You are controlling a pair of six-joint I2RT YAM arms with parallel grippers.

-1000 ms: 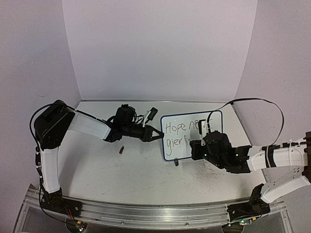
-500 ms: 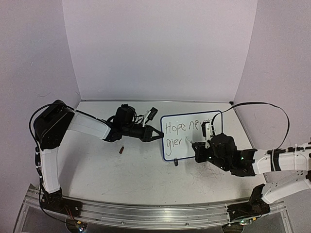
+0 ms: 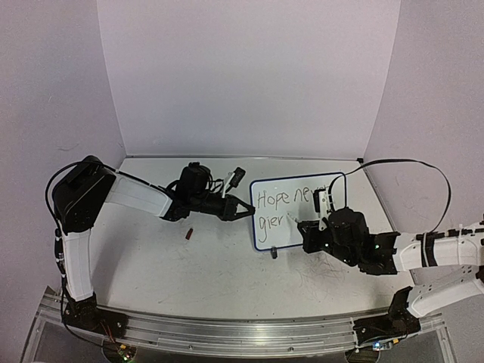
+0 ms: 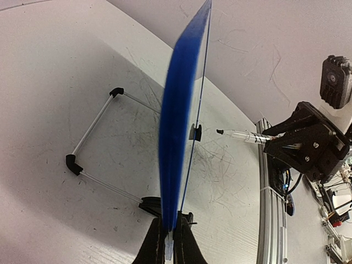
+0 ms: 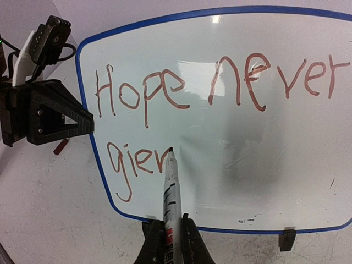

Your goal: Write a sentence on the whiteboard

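The whiteboard (image 3: pixel 283 236) stands upright on the table at centre right. It has a blue frame. My left gripper (image 3: pixel 246 212) is shut on its left edge, and in the left wrist view the board (image 4: pixel 179 126) runs edge-on up from my gripper (image 4: pixel 168 245). The sentence (image 5: pixel 220 82) reads "Hope never" with "gier" below it in red-brown strokes. My right gripper (image 5: pixel 169 242) is shut on a white marker (image 5: pixel 170 190). The marker's tip touches the board at the end of "gier".
A small red-brown cap (image 3: pixel 189 234) lies on the table left of the board. The board's white wire stand (image 4: pixel 93 143) reaches out behind it, and a black clip foot (image 3: pixel 274 253) sits at its lower edge. The tabletop is scuffed with grey scribbles.
My right arm has shifted a little to the right and lowered its forearm, keeping the marker at the second line. My left gripper and the board have not moved.
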